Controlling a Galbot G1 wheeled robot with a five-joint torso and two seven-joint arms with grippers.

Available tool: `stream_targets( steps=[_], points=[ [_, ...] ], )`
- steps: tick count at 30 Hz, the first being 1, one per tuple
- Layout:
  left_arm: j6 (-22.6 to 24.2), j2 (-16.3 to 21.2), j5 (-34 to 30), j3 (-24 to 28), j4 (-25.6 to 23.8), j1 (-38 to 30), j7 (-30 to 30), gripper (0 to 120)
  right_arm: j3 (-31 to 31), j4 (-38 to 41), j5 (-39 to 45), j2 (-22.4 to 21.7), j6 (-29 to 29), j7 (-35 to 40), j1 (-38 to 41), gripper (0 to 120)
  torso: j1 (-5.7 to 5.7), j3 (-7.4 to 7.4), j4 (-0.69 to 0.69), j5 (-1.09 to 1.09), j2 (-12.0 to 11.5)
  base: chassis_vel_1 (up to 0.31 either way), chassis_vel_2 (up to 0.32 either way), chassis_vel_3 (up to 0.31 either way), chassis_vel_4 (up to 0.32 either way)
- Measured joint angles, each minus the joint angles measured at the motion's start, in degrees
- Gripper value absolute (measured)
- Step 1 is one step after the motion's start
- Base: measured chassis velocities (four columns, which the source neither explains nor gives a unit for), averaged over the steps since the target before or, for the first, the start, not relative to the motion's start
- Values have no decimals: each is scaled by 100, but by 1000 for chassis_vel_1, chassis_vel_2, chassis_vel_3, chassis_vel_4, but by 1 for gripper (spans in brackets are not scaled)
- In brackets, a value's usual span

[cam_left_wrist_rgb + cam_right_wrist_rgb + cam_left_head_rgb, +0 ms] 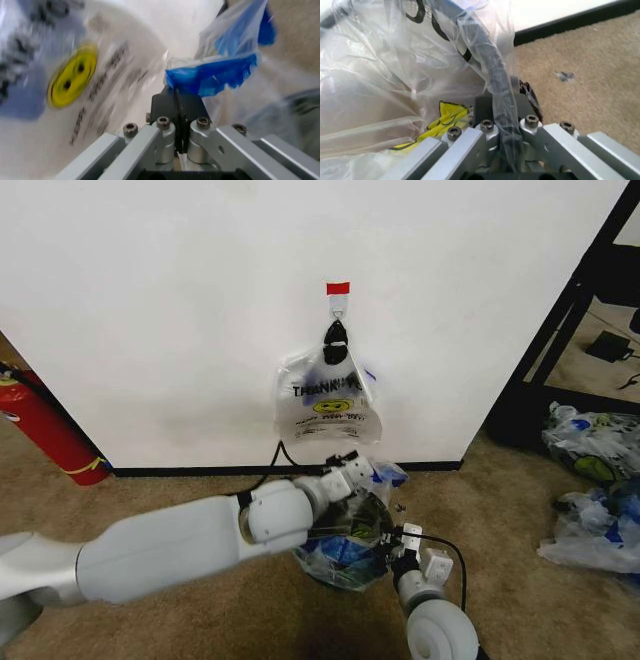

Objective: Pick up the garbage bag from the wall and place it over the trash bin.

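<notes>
Head view shows the garbage bag spread over the trash bin, below another bag hanging on the wall. Left gripper and right gripper both pinch its plastic.

At frame centre, a see-through garbage bag with blue strokes, black lettering and a yellow smiley hangs on the white wall, under red tape. A black baseboard meets tan carpet. At far left stands a red fire extinguisher.
</notes>
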Motion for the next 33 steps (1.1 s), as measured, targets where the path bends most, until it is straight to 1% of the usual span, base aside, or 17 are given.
stream_targets(
  steps=[6,11,13,15,17,20,21,23,27,33],
  points=[
    [52,194,-134,-115,187,2,25,0,29,97,-24,-96,257,-271,-95,0,0,0,0,0,0,0,0,0,0],
    [51,449,-210,-402,234,162,150,0,103,184,122,-174,469,-526,-163,0,0,0,0,-1,0,0,0,0,0],
    [16,658,-208,-596,231,348,243,0,196,236,302,-241,490,-896,-224,0,0,-1,-1,-1,0,0,0,0,0],
    [9,705,-208,-641,221,400,258,0,214,245,348,-257,499,-987,-237,0,0,0,-1,-1,0,0,0,0,0],
    [-11,836,-196,-806,184,580,320,0,283,271,470,-295,525,-1193,-277,0,0,-1,3,0,0,0,0,0,0],
    [-53,1029,-157,-1133,124,966,446,0,456,294,608,-350,639,-1470,-372,0,-1,-1,0,-1,0,0,0,0,0],
    [-53,1029,-157,-1133,124,966,446,0,456,294,608,-350,639,-1470,-372,0,-1,-1,0,-1,0,0,0,0,0],
    [-94,1177,-122,-1379,10,1250,513,0,556,285,644,-354,708,-1459,-370,0,-1,-1,-2,0,0,0,0,0,0],
    [-126,1385,-78,-1760,-233,1794,579,0,650,245,758,-323,738,-1291,-278,0,-1,-1,1,-1,0,0,0,0,0],
    [-183,1488,-18,-1995,-369,2175,650,0,654,258,836,-288,727,-1164,-218,0,-1,-1,0,0,0,0,0,0,0]
  ],
)
